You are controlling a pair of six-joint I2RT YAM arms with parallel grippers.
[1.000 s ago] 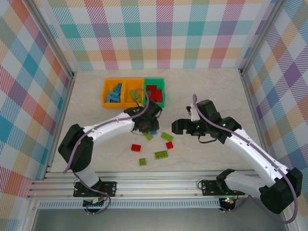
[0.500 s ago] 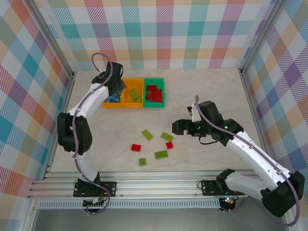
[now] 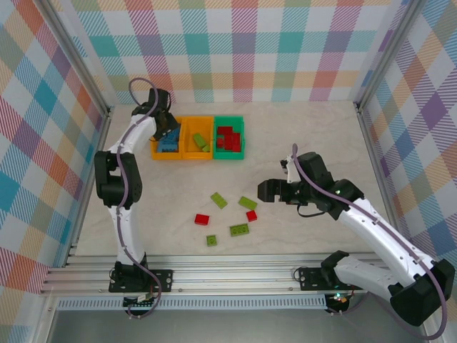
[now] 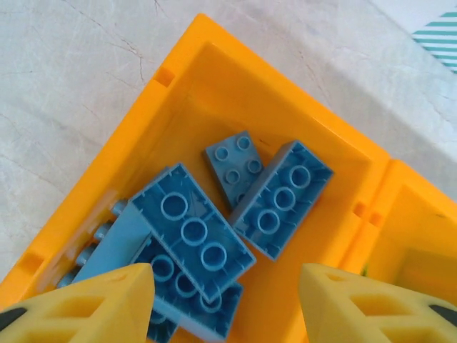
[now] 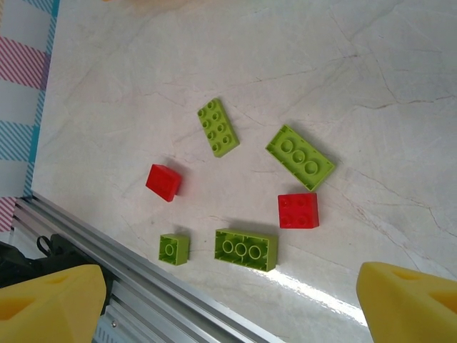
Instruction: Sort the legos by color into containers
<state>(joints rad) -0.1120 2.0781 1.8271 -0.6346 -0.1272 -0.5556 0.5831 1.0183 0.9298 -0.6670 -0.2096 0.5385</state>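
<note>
The containers stand in a row at the back: a left orange bin (image 3: 154, 148) holding several blue legos (image 4: 189, 229), a middle orange bin (image 3: 188, 153) with two lime green bricks (image 3: 200, 141), and a green bin (image 3: 228, 119) with red bricks (image 3: 228, 137). My left gripper (image 3: 170, 131) hovers open over the left orange bin (image 4: 178, 64), its fingers (image 4: 107, 300) empty above the blue pile. My right gripper (image 3: 261, 191) hangs open over the table, just right of the loose legos. These are two red bricks (image 5: 298, 211) (image 5: 163, 182) and several lime green ones (image 5: 245, 249) (image 5: 300, 157) (image 5: 218, 127) (image 5: 173, 249).
The loose bricks (image 3: 239, 229) lie mid-table, between the bins and the metal rail (image 3: 235, 264) at the near edge. Checked walls enclose the table on the left, back and right.
My left arm has swung from the middle of the table back to the left orange bin and opened its jaws. The blue brick near it has left the table. The right arm barely moved.
</note>
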